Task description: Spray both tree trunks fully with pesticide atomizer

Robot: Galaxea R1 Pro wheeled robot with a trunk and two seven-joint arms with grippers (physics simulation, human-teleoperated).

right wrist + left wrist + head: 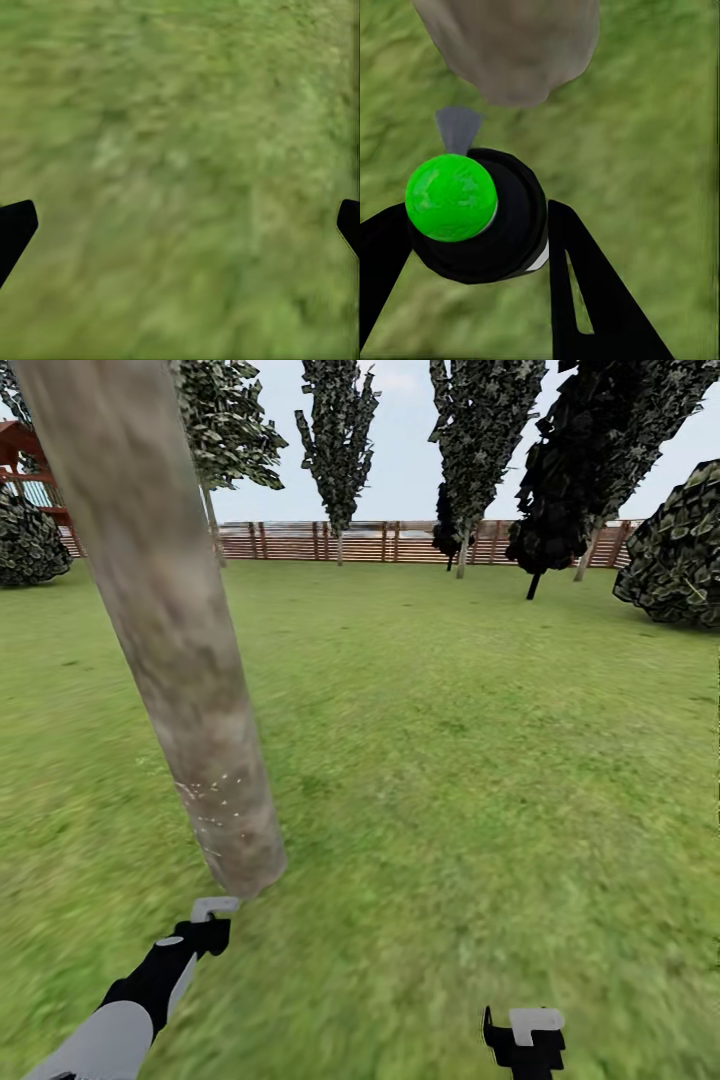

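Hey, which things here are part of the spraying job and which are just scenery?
Job:
atomizer, gripped by the left gripper
trunk
pesticide specks on it

Scenery:
fence
columnar trees
bushes
playhouse
lawn

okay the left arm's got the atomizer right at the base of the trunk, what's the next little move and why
Probably raise the left tool a little and keep spraying. It grips the atomizer, top now green, aimed at the trunk foot. Pesticide specks dot just a low patch; the trunk above looks bare. The right tool hangs open over grass, idle.
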